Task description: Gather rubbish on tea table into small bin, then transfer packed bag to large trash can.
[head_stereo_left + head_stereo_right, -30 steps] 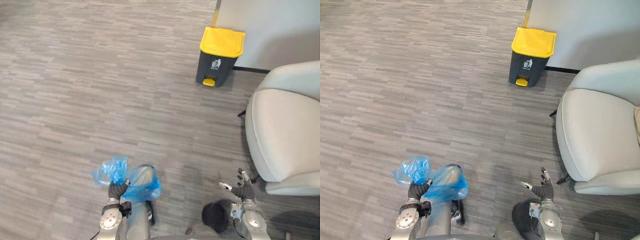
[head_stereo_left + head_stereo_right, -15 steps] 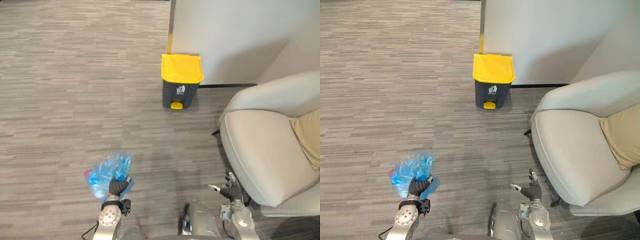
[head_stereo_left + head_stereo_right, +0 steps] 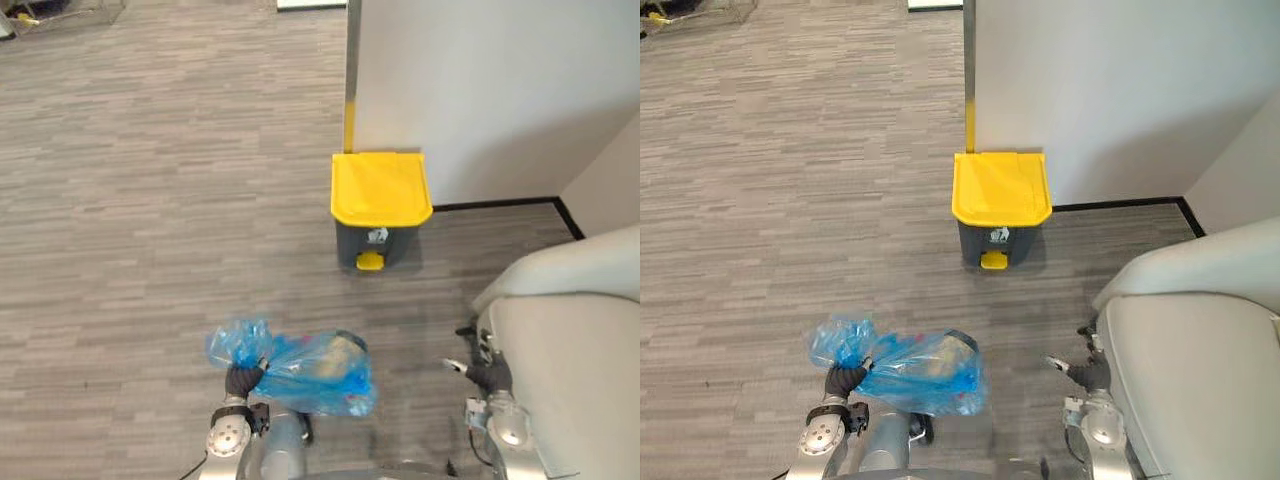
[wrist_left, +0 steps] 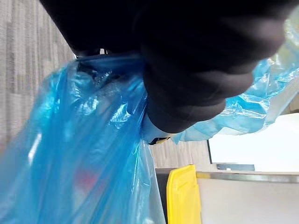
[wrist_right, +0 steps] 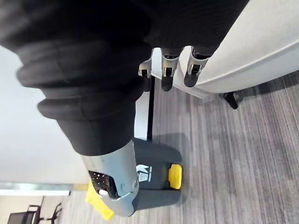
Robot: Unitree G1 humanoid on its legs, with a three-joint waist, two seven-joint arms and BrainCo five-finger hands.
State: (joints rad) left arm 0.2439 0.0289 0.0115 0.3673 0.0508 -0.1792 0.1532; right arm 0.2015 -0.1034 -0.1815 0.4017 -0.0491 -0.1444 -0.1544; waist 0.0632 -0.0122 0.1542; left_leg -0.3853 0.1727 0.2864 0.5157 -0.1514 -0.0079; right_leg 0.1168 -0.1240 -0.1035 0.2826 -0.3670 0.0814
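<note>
Left eye view shows the left hand (image 3: 243, 379) clenched round the neck of the blue rubbish bag (image 3: 318, 372), hanging above the floor (image 3: 150, 200) short of the yellow-lidded trash can (image 3: 381, 200), while the right hand (image 3: 489, 375), fingers relaxed apart, holds nothing beside the armchair (image 3: 575, 380).

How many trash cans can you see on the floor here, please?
1. The trash can, dark with a closed yellow lid, stands on the floor against the white wall, ahead of the blue bag held in the left hand. Others could be hidden behind the wall.
</note>
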